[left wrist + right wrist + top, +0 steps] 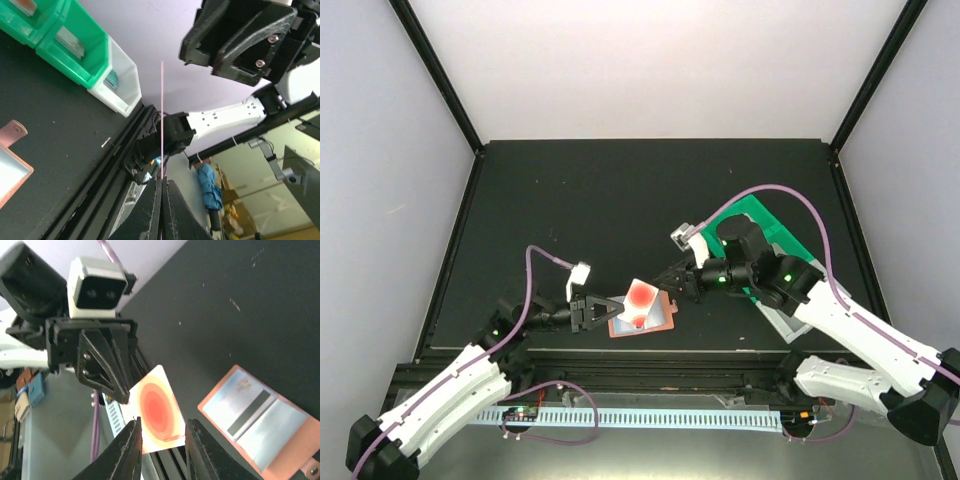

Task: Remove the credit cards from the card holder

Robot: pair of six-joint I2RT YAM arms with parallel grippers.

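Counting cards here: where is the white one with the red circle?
Top view, centre: the white card is pinched by the left claw, above the open card holder.

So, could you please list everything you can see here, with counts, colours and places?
card holder: one, salmon-orange with pale blue pockets, open flat on the table
striped card: one, pale grey-blue with dark stripe, in the holder's pocket
circle card: one, white with orange-red circles, held up between the grippers
green bins: at least two, table's right side
white bin: one, beside the green bins
table: one, black
left gripper: shut on the circle card
right gripper: fingers flank the circle card; grip unclear
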